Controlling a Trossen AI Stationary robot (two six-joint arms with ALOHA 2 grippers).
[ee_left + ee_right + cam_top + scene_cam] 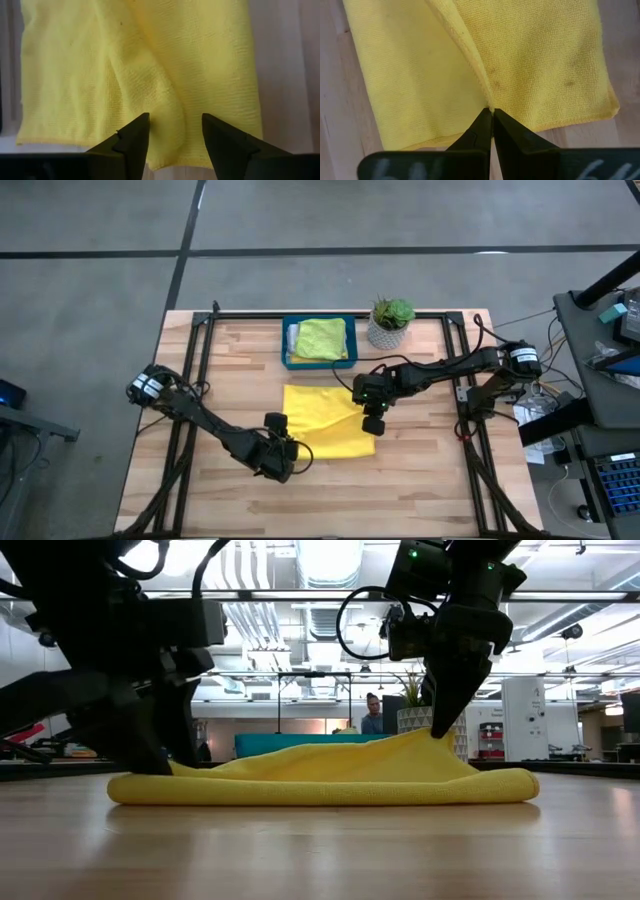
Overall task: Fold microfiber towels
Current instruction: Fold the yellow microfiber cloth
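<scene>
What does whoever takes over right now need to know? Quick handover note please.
Left pincer: open, at the left edge of the yellow towel, not holding it.
Right pincer: shut on a raised fold at the towel's right side.
Yellow towel lies mid-table, partly folded, upper layer rumpled.
Lime green towel sits folded in the teal tray.
Left: finish the yellow fold, move it to the tray.
</scene>
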